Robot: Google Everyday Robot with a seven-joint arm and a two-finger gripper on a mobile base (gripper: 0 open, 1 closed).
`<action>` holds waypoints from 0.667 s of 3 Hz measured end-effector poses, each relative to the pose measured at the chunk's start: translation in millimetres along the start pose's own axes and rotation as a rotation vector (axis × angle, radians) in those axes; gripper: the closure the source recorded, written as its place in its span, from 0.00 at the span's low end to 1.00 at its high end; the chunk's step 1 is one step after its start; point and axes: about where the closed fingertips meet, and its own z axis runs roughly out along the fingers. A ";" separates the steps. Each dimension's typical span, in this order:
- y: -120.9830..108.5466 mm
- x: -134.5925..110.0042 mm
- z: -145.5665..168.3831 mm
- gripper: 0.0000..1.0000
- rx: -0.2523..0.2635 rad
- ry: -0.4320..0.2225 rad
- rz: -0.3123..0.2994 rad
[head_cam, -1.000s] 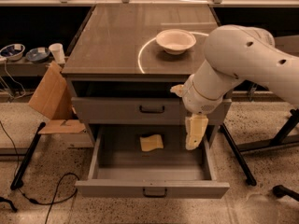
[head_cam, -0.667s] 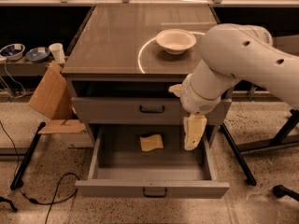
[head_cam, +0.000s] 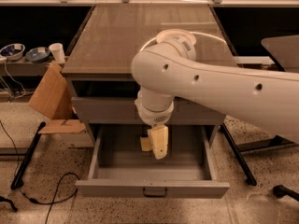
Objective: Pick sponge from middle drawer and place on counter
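Big glossy white arm (head_cam: 210, 83) slanting in from the right, all smooth rounded plastic shells, blocking a good chunk of the view. Under it, the table (head_cam: 117, 36): wide flat grey-brown slab, shiny enough to throw a curved streak of light. Below that, the middle drawer (head_cam: 152, 188) pulled wide open, a plain grey sheet-metal box with a small dark handle on the front. Off to the left, brown cardboard (head_cam: 50, 97) leaning by the cabinet, stiff and creased. Then the tool (head_cam: 159, 143), pale and blocky, hanging straight down from the wrist into the open drawer, toward the back middle. Honestly can't tell if open or closed from here, and can't tell if touching anything either. Last and tiniest, the sponge (head_cam: 145, 144): pale-yellow flat pad on the drawer floor, just left of the tool and partly hidden behind it. Looks super light and squishy, so probably no weight to worry about, more a matter of squashing under a pinch and maybe skating on the smooth metal. Best bet: pinching across the short sides, near the middle, pressing down a little first.
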 end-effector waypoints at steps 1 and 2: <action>-10.5 -14.0 37.5 0.00 -0.025 0.009 -0.020; -15.0 -12.2 75.8 0.00 -0.042 -0.012 -0.009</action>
